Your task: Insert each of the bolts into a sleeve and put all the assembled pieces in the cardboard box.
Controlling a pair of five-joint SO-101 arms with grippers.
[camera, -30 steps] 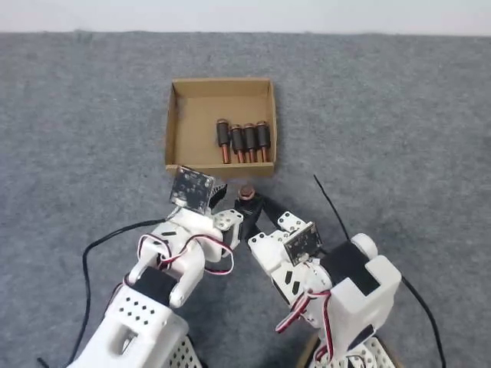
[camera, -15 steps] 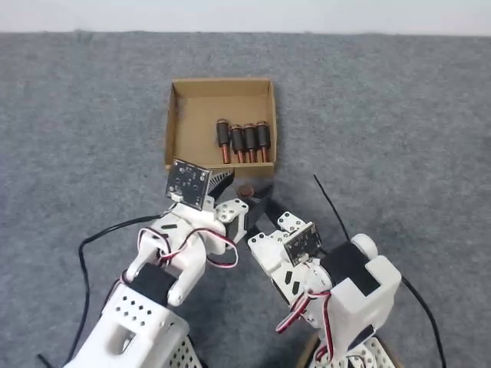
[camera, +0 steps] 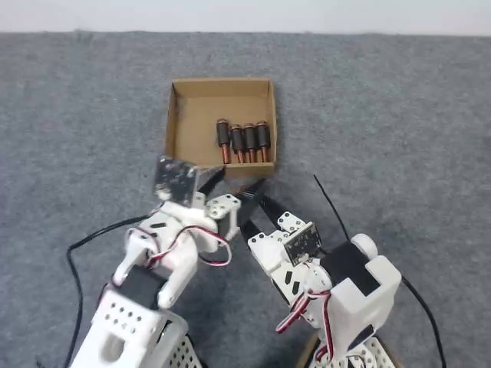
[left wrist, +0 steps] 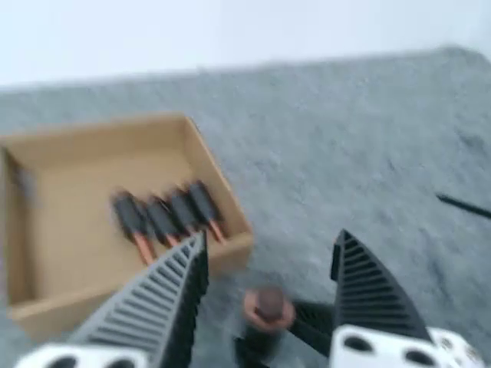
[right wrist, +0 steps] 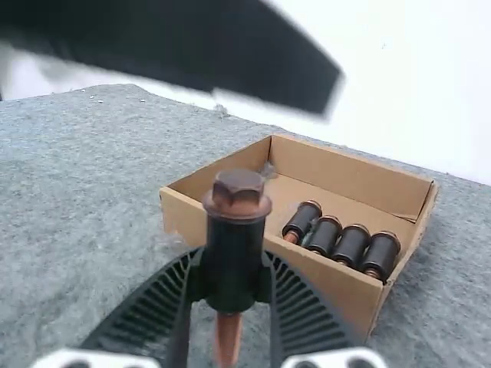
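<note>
The right gripper [right wrist: 232, 277] is closed on a black sleeve [right wrist: 232, 249], one finger pressed to each side, and holds it upright just off the near wall of the box [camera: 221, 82]. A copper bolt [right wrist: 236, 192] sits in that sleeve: its hex head rests on the sleeve's top end and its thin shank pokes out of the bottom between the fingers. The piece is clear of the box, on the robot's side of it, above the grey bench [camera: 383, 115].

The left gripper [left wrist: 272, 238] is spread wide and has nothing in it. From its own wrist the bolt head shows in the gap between the two ribbed fingers [left wrist: 165, 295], farther off, not touching either one. From above, the left arm leans in beside the right one, both close to the box's near wall.

Four finished pieces [camera: 244, 142] lie in the box in a tight row, side by side and touching, toward its right wall, black sleeves toward the far side and copper tips pointing back at the arms
</note>
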